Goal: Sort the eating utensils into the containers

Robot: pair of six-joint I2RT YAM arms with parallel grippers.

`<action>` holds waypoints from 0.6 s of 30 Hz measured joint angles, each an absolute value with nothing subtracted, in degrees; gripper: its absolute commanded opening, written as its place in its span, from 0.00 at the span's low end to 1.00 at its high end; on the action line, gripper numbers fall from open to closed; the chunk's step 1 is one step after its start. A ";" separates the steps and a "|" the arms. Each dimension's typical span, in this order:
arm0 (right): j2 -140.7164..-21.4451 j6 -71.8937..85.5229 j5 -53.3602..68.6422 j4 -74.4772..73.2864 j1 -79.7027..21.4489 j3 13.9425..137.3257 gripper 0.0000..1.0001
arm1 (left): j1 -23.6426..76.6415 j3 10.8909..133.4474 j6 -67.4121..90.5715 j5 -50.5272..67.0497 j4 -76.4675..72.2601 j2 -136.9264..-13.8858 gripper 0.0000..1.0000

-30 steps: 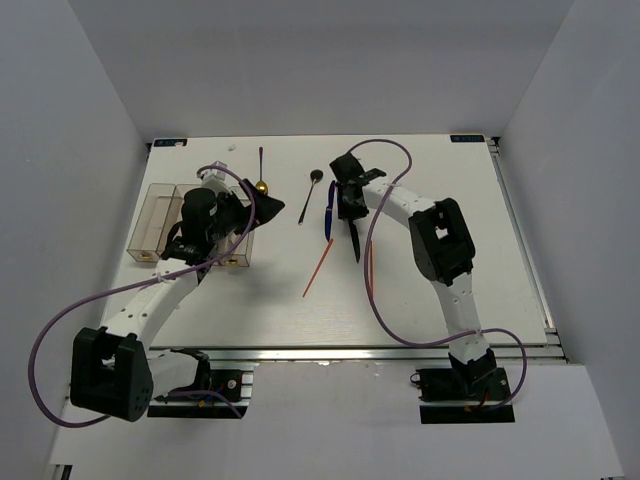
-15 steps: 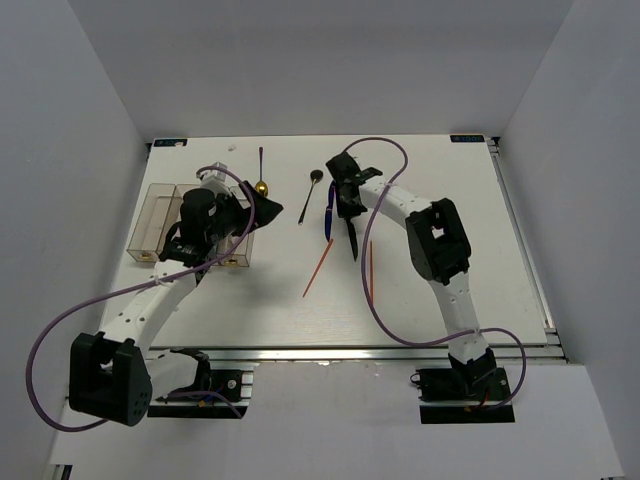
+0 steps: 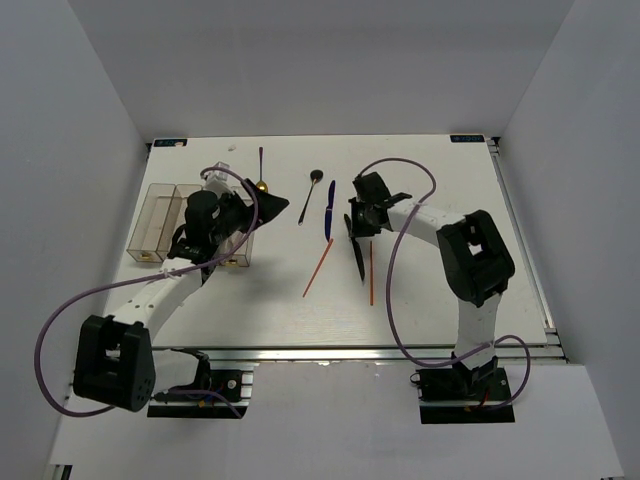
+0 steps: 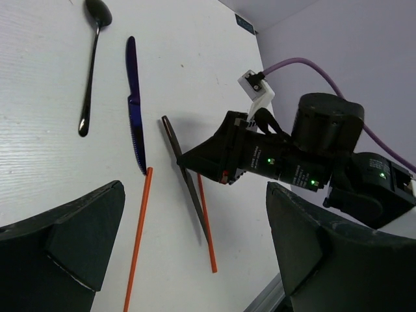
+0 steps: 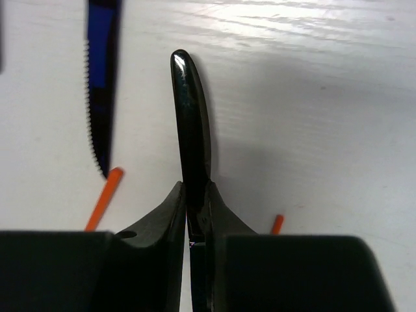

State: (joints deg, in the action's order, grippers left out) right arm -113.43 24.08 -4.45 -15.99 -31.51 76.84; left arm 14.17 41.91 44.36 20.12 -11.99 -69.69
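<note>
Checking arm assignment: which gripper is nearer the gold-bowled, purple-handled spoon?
Left. The left gripper is just beside the gold-bowled spoon, near-right of its bowl. The right gripper, shut on the black knife, lies farther right, past the blue knife.

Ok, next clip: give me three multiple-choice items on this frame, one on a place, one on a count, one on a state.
1. The blue knife lies:
A right of the black knife
B left of the black spoon
C between those two

2. Orange chopsticks on the table:
A two
B one
C four

3. The right gripper has its fingers:
A wide open
B shut on the black knife
C out of view

Answers:
1. C: the top view shows spoon, blue knife, black knife from left to right.
2. A: one lies on each side of the black knife.
3. B: the right wrist view shows both fingers pressed against it.
</note>
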 measured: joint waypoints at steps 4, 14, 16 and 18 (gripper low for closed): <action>-110.08 25.17 -0.47 -12.40 -31.46 74.13 0.00 | 15.07 40.34 47.70 21.04 -17.76 -73.43 0.98; -102.52 26.96 6.04 -6.35 -31.59 67.75 0.00 | 20.36 40.12 52.80 20.82 -27.97 -85.21 0.98; -100.47 27.35 7.18 -6.33 -31.92 66.17 0.00 | 20.62 40.12 54.06 20.82 -29.78 -87.42 0.97; -98.89 27.59 8.12 -6.26 -32.77 65.84 0.00 | 20.86 40.12 55.22 20.82 -31.40 -88.90 0.96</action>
State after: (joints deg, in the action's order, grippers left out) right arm -98.89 27.59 8.12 -6.26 -32.77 65.84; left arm 20.86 40.12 55.22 20.82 -31.40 -88.90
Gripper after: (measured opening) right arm 0.157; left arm 0.971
